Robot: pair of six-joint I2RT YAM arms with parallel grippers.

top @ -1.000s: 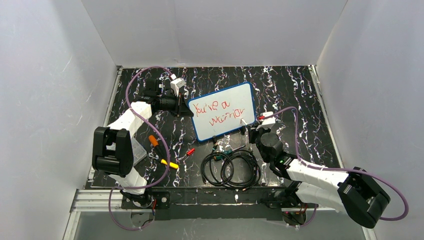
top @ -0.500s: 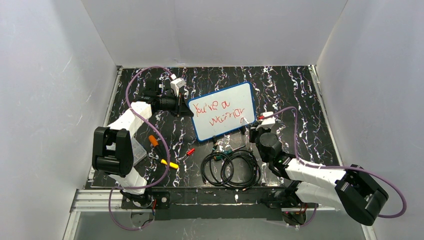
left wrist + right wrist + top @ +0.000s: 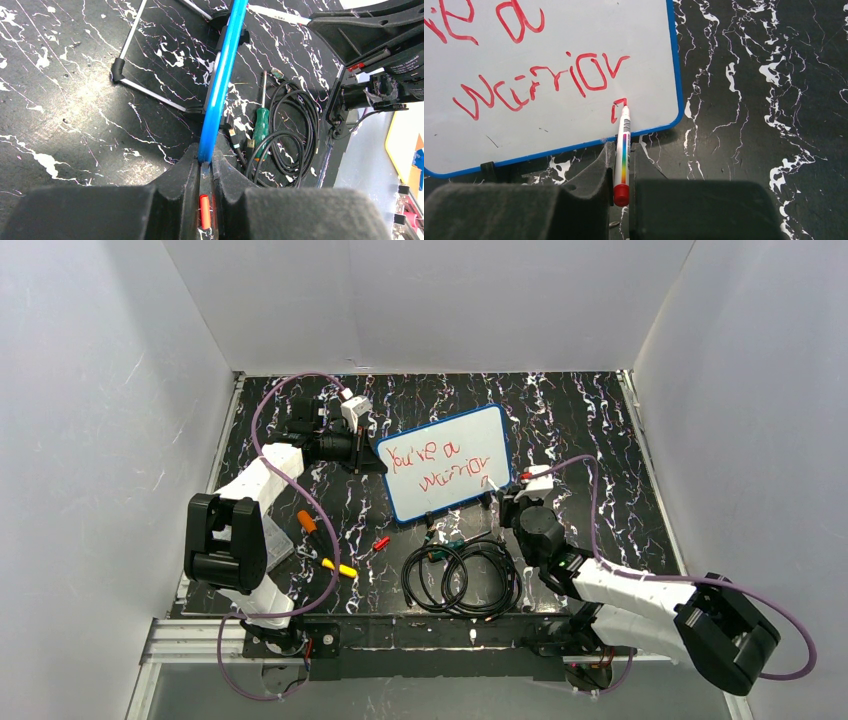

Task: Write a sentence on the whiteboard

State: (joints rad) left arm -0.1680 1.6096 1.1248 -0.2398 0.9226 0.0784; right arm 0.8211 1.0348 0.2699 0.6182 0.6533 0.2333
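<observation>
Overhead: the whiteboard [image 3: 447,462] sits mid-counter [image 3: 600,430] with the sentence [image 3: 450,477] in red on two lines. The left gripper [image 3: 373,455] is at its 9 o'clock edge and the right gripper [image 3: 500,490] is at its 5 o'clock corner. A cable coil [image 3: 462,578] lies at 6, just beside the right arm.

Left wrist cam: jaws pinched narrow on the blue frame, and the board is propped on a little stand [image 3: 150,95], so it looks braced.

Right wrist cam: jaws clamp a red marker [image 3: 625,125], tip on the board under "warrior" beside a small new stroke [image 3: 616,111]. I'd keep strokes light and short here, since the frame is close at 3 and 6 and the open white is at 9.
</observation>
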